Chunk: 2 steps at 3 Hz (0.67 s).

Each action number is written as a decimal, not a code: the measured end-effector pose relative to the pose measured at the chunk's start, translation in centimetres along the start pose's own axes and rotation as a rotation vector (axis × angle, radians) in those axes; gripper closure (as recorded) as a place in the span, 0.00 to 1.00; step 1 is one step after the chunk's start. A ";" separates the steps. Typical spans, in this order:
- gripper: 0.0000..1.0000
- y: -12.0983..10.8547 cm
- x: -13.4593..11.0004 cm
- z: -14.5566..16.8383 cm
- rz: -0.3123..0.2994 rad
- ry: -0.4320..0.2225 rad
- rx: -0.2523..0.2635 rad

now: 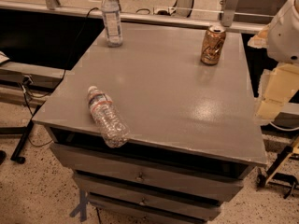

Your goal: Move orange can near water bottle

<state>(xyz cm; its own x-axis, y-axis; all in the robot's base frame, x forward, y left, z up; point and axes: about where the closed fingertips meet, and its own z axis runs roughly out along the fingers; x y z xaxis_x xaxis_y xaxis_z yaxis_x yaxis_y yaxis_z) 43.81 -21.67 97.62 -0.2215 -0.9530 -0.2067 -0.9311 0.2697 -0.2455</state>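
— Question one: where is the gripper (274,93)?
— At the right edge of the frame, just off the right side of the gray cabinet (187,106). Its pale yellowish body hangs downward below the arm's white rounded housing (286,29), which fills the upper right corner. It touches nothing on the cabinet top. Whether it is spread or pressed together, I cannot tell.
— And the orange can (213,45)?
— Upright in the upper right of the cabinet top, near the back edge, left of the arm and apart from it.
— The water bottle (107,117)?
— On its side at the lower left of the top, cap toward the upper left, base reaching the front edge. It lies well apart from the can, diagonally across the surface.
— Anything else?
— A second clear bottle (112,17) stands upright at the upper left, by the back edge. Drawers (140,176) run along the cabinet's front below.
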 end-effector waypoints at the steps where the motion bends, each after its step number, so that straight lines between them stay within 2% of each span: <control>1: 0.00 -0.4 0.1 0.1 0.007 -0.005 0.013; 2: 0.00 -3.9 1.1 1.2 0.051 -0.032 0.057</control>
<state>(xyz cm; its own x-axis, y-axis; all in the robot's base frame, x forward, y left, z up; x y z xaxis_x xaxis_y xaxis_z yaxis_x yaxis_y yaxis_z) 47.56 -23.62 97.25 -0.2576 -0.9334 -0.2499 -0.9008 0.3256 -0.2874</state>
